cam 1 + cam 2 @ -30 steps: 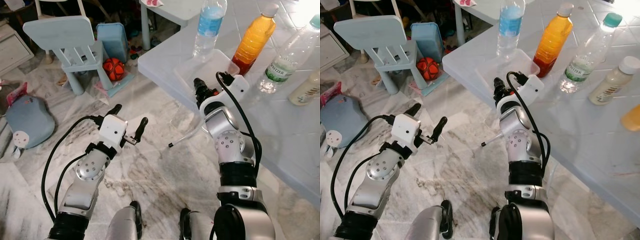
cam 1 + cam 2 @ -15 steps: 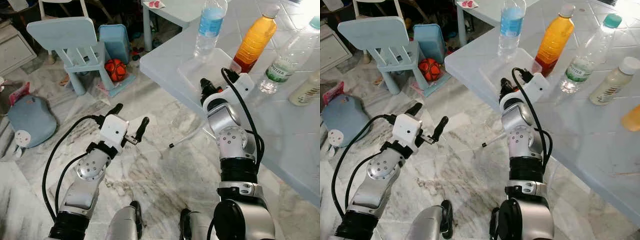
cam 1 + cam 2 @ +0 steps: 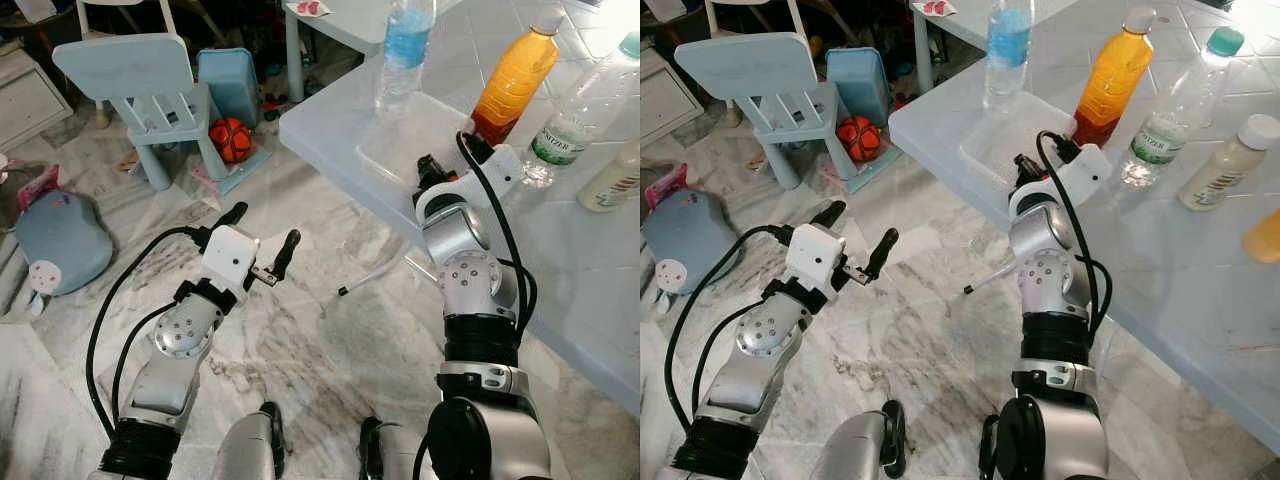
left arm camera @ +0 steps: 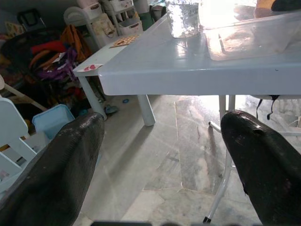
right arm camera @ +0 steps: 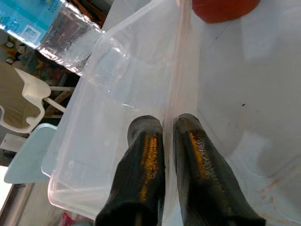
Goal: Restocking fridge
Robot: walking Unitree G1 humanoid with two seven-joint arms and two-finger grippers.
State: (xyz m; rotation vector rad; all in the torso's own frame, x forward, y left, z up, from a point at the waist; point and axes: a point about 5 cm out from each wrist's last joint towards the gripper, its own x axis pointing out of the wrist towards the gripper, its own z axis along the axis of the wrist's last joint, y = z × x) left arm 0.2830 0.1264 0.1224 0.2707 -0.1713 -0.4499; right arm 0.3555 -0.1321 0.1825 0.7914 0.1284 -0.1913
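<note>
A clear plastic tray (image 3: pixel 395 150) lies on the pale table (image 3: pixel 570 270) near its corner. My right gripper (image 5: pixel 168 125) is shut on the tray's side wall, which runs between its two fingers (image 5: pixel 146 141); in the eye views this gripper (image 3: pixel 430 168) sits just in front of an orange juice bottle (image 3: pixel 512 80). A water bottle with a blue label (image 3: pixel 405 50) stands against the tray's far side. My left gripper (image 3: pixel 265 225) hangs open and empty above the marble floor, left of the table.
On the table to the right stand a clear bottle with a green cap (image 3: pixel 575 110) and a cream bottle (image 3: pixel 615 180). A pale blue child's chair (image 3: pixel 140 85), a blue bin (image 3: pixel 225 80), a red ball (image 3: pixel 230 138) and a grey-blue cushion (image 3: pixel 55 240) sit on the floor at left.
My right gripper has moved farther over the table toward the orange bottle, holding the tray. The water bottle has shifted slightly to the left. The left arm has stayed put.
</note>
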